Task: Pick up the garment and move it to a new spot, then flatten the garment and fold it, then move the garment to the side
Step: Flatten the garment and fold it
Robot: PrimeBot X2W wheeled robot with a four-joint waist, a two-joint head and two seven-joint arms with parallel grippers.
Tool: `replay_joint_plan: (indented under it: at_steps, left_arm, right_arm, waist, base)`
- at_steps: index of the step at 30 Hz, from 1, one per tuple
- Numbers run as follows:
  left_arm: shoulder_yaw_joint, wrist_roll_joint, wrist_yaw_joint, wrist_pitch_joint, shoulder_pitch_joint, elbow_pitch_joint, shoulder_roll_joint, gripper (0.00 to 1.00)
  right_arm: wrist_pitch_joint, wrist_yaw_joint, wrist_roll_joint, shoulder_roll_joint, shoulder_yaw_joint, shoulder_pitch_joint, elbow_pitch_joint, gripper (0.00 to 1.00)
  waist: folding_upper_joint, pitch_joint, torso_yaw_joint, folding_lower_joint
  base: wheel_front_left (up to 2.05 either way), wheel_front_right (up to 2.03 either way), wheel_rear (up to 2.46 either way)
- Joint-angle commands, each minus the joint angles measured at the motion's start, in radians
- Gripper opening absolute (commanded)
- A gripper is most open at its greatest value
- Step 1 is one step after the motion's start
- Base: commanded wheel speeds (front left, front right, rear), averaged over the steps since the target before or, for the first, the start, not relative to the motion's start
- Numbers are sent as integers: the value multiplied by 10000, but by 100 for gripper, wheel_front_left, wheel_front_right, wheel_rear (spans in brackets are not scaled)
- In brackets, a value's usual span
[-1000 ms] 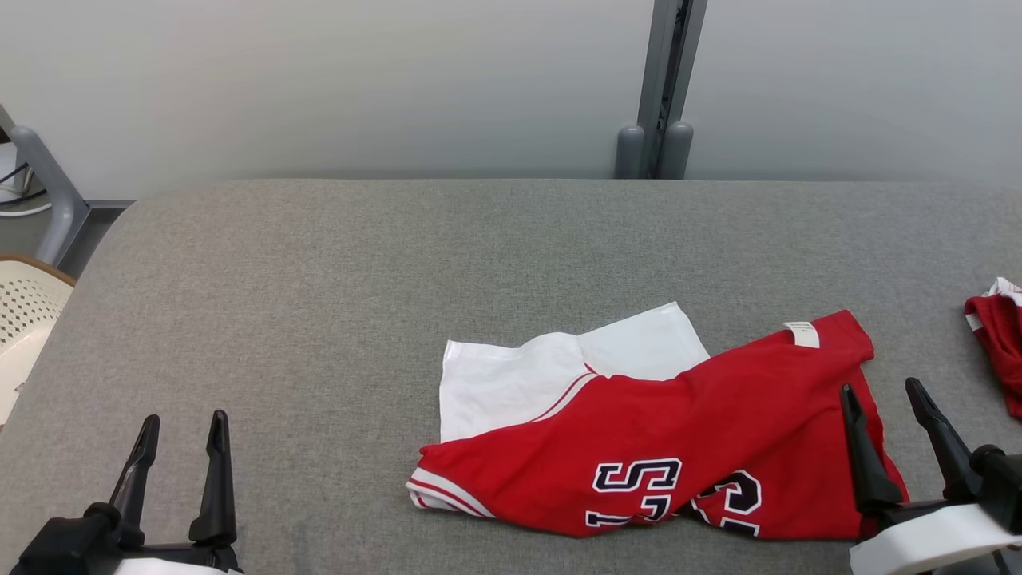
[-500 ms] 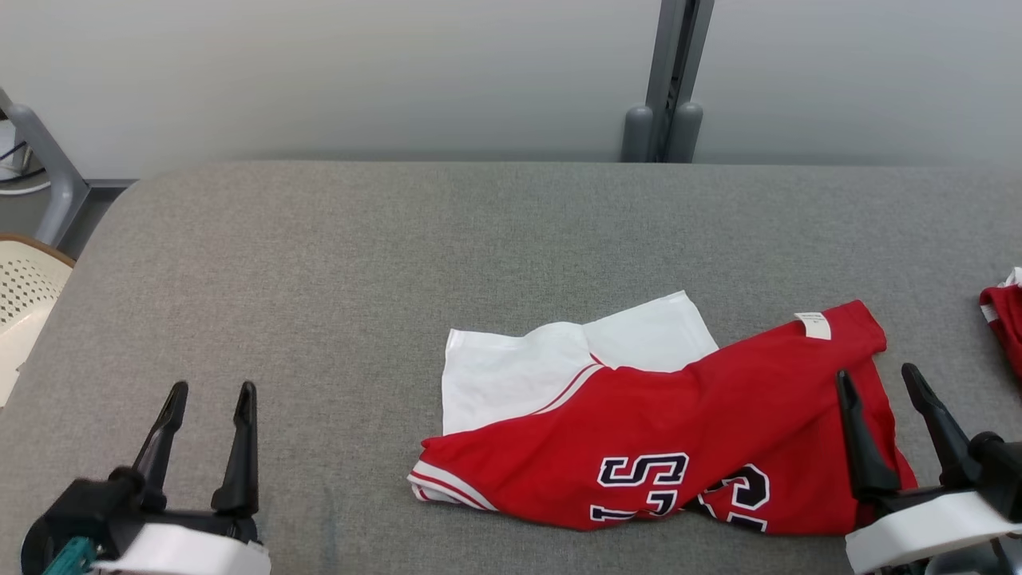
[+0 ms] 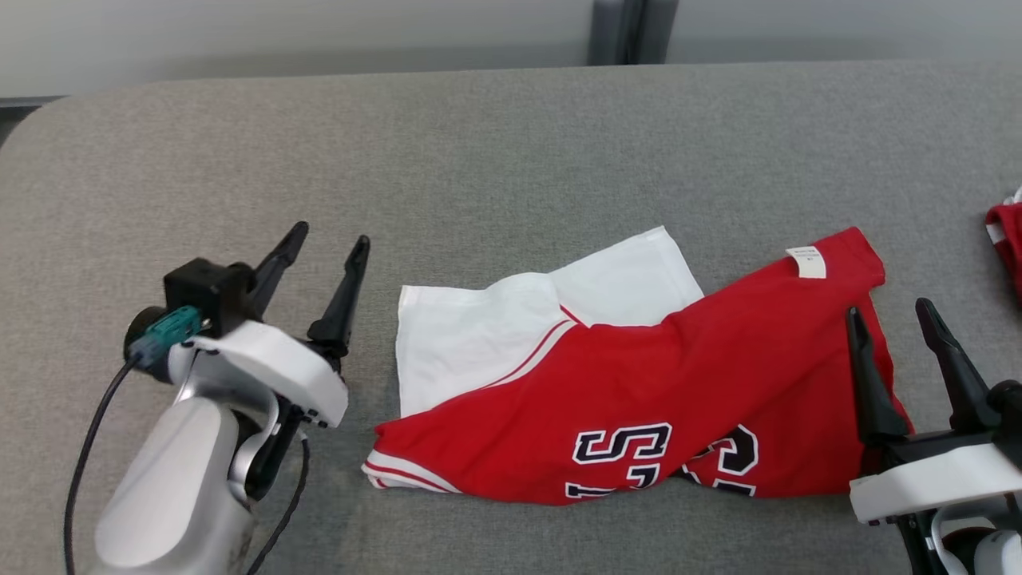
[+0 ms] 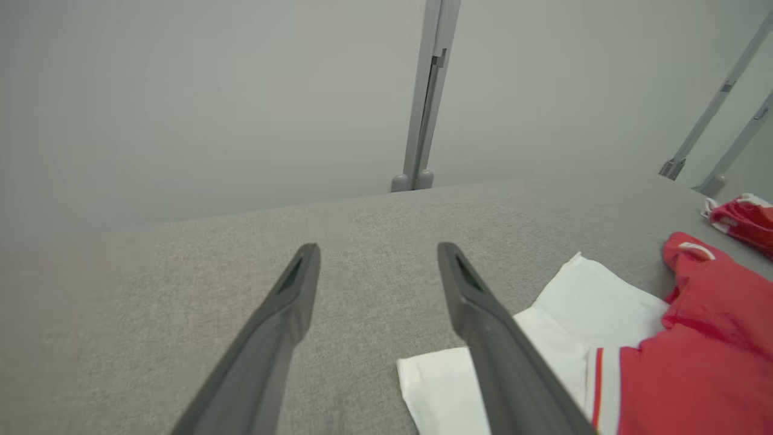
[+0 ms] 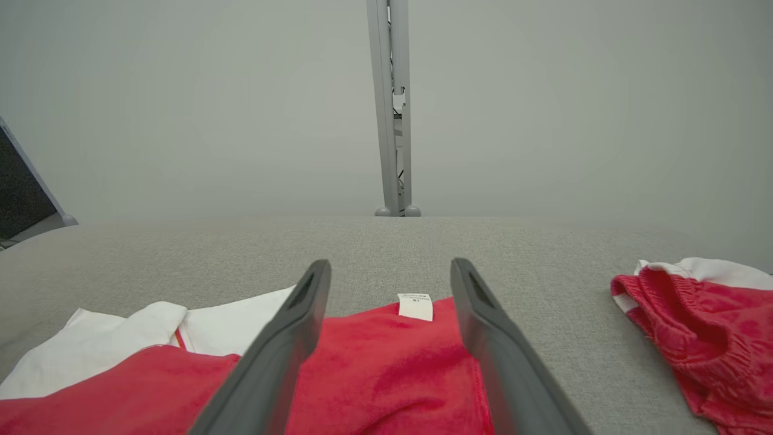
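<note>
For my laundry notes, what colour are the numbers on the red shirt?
Dark navy numbers with white outlines; the head view shows them best.

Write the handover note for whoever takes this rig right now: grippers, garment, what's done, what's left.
Left gripper: jaws open, empty, beside the white end of the garment, not touching it.
Right gripper: jaws open, empty, above the garment's red end, near its label.
Garment: red and white jersey, rumpled and doubled over on the grey table. A second red garment lies apart at the table's right edge.
Done: nothing that can be confirmed; nothing is held.
Left: grasp, relocate, flatten, fold, move aside.
</note>
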Motion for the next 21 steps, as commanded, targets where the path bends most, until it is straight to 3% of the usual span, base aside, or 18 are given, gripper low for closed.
replay_joint_plan:
  at_steps: [1,8,14,15,16,17,21]
  left_arm:
    - [-146,-128,-122,164,-434,407,-73,100]
    - [-1033,-808,-399,1253,-1638,2840,-302,100]
    - [-1807,-1180,-407,2089,-2067,4091,-228,100]
    - [-1970,-1268,-409,2162,-2077,4186,-214,77]
    - [-2086,-1351,-410,2131,-2112,4210,-200,25]
    - [-2218,-1425,-411,2104,-2158,4228,-176,0]
    - [-2548,-1479,-409,1794,-2432,4338,-5,0]
  right_arm:
    - [-78,1,-39,4,-7,-156,26,100]
    - [-221,1,-79,93,-185,-317,192,100]
    - [-336,1,-33,155,-384,-390,444,100]
    - [-363,1,8,165,-421,-401,495,100]
    - [-349,1,82,173,-483,-431,569,100]
    - [-334,1,123,156,-555,-486,662,100]
    - [-240,1,133,-137,-1123,-688,1261,100]
  waist:
    - [0,353,-337,0]
    - [0,769,-713,0]
    - [0,951,-786,0]
    - [0,968,-780,0]
    - [0,998,-776,0]
    - [0,1026,-766,0]
    - [0,1131,-649,0]
  base:
    - [0,0,0]
    - [0,0,0]
    - [0,0,0]
    - [0,0,0]
    - [0,0,0]
    - [0,0,0]
    - [0,0,0]
